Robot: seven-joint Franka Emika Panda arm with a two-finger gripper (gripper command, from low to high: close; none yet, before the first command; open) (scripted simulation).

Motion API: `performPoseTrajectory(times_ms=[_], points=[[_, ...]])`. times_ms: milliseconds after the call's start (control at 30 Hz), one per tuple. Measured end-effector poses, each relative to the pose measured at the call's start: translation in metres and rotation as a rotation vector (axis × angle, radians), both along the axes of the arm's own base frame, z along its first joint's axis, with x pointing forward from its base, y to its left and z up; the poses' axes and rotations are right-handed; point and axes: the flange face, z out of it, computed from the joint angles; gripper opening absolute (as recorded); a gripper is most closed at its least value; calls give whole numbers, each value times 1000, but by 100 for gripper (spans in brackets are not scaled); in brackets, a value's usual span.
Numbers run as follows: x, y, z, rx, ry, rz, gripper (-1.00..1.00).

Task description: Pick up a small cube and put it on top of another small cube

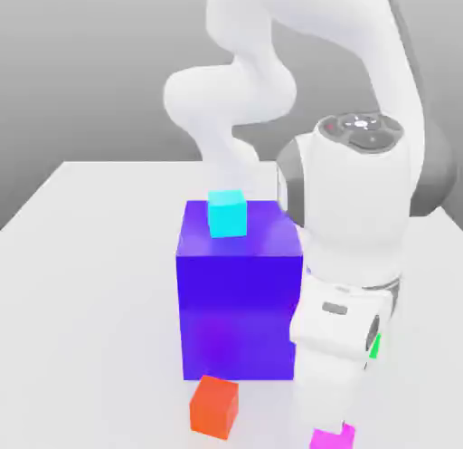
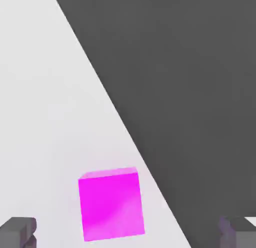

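Hovering low over the pink cube (image 2: 112, 204), the tool (image 2: 127, 232) has its fingers (image 2: 17, 231) spread wide, the cube sitting untouched between them on the white bench (image 1: 99, 230), near its edge. No writing anywhere.

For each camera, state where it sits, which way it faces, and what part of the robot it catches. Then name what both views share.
Exterior view: off the arm, raised, facing the white table and blue-purple cube; the arm's white links fill its right.
Hand view: on the hand, facing down at the table near its edge; both dark fingers, spread apart, flank the magenta cube.
Shared: the magenta cube and the table.
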Motion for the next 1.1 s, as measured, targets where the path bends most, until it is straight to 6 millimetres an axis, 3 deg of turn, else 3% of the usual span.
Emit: performPoseTrajectory(times_ms=[100,133,367,500,633,833,967,1100], points=[[-1,1,-44,-12,7,20,0],[-1,1,-59,-12,8,21,-100],[-2,1,-62,-13,10,22,-100],[-2,1,-14,-12,11,22,-100],[-45,31,7,12,35,42,-100],[-133,81,32,20,46,120,-100],[-191,94,45,-1,24,164,-100],[-207,95,23,-12,11,172,-100]])
